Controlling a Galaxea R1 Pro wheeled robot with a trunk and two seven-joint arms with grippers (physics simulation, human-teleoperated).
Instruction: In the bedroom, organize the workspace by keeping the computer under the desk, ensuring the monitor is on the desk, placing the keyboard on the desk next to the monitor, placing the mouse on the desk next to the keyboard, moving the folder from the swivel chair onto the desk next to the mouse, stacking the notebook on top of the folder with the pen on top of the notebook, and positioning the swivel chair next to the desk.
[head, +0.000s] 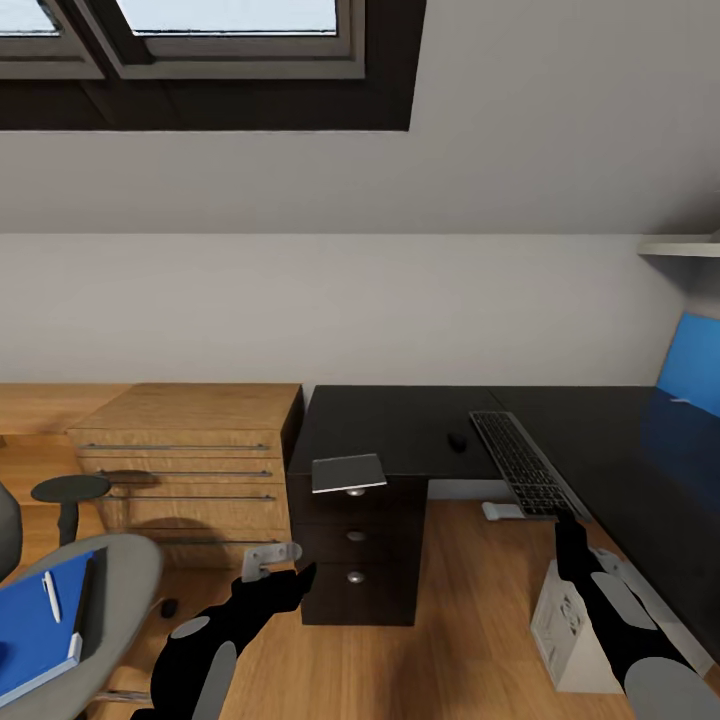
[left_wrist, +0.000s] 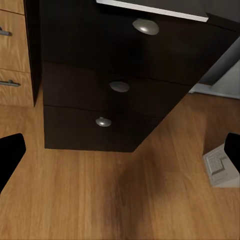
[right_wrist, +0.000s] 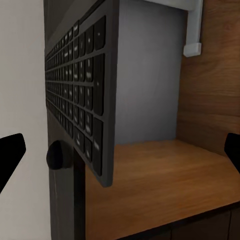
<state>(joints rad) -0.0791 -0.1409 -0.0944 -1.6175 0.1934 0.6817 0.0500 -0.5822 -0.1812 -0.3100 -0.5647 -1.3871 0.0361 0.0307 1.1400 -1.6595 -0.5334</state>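
Keyboard overhanging the desk edge at your one o'clock could tip off if your open, empty right gripper nudges it.

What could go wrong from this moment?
1. The keyboard juts past the desk edge, with the open right hand just by its end; a bump may tip it off.
2. The notebook overhangs above the drawers; a nudge could drop it.
3. The pen lies loose on the folder; lifting may roll it off.
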